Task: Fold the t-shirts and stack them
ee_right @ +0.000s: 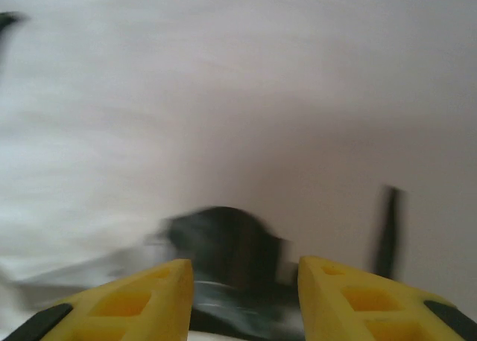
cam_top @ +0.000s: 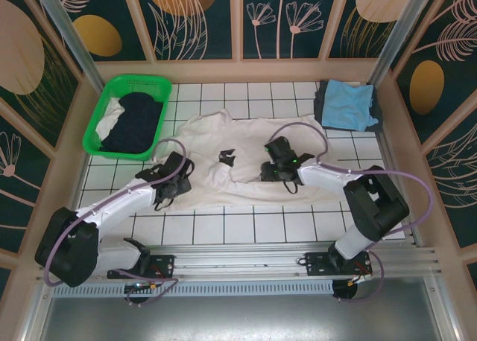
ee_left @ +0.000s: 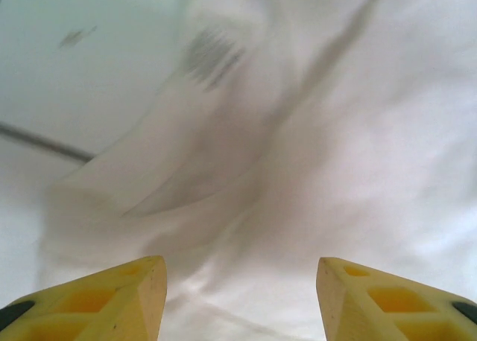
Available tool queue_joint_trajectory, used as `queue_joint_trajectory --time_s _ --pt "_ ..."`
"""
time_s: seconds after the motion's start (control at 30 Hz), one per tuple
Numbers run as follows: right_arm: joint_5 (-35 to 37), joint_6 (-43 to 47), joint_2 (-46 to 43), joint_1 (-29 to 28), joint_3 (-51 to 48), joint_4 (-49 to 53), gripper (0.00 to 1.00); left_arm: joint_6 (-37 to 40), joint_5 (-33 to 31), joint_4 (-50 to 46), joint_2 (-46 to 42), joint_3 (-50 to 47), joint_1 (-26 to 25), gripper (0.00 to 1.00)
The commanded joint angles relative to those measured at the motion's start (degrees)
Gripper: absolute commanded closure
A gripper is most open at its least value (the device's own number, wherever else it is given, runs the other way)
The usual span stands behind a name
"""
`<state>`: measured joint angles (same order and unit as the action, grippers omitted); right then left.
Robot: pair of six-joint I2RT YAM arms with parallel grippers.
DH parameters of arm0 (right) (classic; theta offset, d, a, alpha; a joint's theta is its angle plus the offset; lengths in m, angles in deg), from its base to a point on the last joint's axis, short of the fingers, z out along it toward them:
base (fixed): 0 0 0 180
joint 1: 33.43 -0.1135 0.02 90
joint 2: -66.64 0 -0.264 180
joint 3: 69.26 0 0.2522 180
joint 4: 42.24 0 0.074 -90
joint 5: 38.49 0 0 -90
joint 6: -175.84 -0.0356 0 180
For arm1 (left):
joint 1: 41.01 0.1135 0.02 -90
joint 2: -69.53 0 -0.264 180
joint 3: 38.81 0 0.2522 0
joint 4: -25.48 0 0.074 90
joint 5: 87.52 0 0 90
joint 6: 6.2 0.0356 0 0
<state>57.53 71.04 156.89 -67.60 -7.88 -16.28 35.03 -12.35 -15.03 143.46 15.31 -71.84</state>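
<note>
White shirt [cam_top: 212, 173] is found spread and rumpled across the middle of the tiled table [cam_top: 223, 225], between the two arms. A small black print [cam_top: 226, 158] is noted near its centre, too small from above to be read.

Left gripper [ee_left: 238, 300] is placed at the shirt's left edge. From the wrist, its yellow fingers [ee_left: 123, 300] are seen parted and released, with nothing between them and creased white cloth lying beyond the tips. A grey ribbed mark [ee_left: 209, 54] is seen on the cloth. It is blurred, and no letters can be made out. Bare table crossed by a dark grout line is seen at the upper left of that view.

Right gripper [ee_right: 246, 300] is set over the shirt's right half. Its fingers [ee_right: 149, 300] are likewise seen apart, with no cloth gripped. A dark smeared shape [ee_right: 223, 240] is recorded just beyond the tips, lying on the white cloth. What it is cannot be told, and nothing legible is offered.

Blue shirt [cam_top: 349, 103] is laid folded at the far right corner, on top of a grey shirt [cam_top: 320, 99] whose edge shows at its left side.

Green basket [cam_top: 141, 80] is stood at the far left. Navy shirt [cam_top: 134, 118] is bundled inside it, with a white cloth [cam_top: 110, 116] tucked beside it against the left wall
</note>
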Motion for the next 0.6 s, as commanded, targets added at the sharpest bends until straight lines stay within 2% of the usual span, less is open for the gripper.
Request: queue_joint_trajectory --time_s 0.0,0.13,0.2,0.37,0.5,0.57 --pt "0.1 -6.3 -2.9 4.5 -2.5 1.3 0.57 5.3 8.5 9.9 5.9 3.6 0.0 0.45" --pt "-1.6 -9.8 -3.6 9.8 -5.4 2.7 0.57 4.9 8.6 11.1 14.3 3.8 -0.1 0.48" --pt "-3.2 -10.4 -4.1 11.4 -7.6 2.2 0.57 3.4 7.5 10.6 15.4 1.4 -0.2 0.49" --pt "-4.9 -11.7 -9.2 14.1 -12.9 -0.7 0.55 -1.1 5.6 10.4 11.4 -8.1 -0.1 0.45" --pt "-4.9 -13.0 -14.1 14.8 -13.0 -0.3 0.53 -3.0 2.1 6.2 8.1 -10.8 0.0 0.42" --pt "-8.0 -13.4 -16.0 14.8 -12.7 -1.6 0.52 -3.0 1.6 5.0 6.6 -10.8 0.0 0.42"
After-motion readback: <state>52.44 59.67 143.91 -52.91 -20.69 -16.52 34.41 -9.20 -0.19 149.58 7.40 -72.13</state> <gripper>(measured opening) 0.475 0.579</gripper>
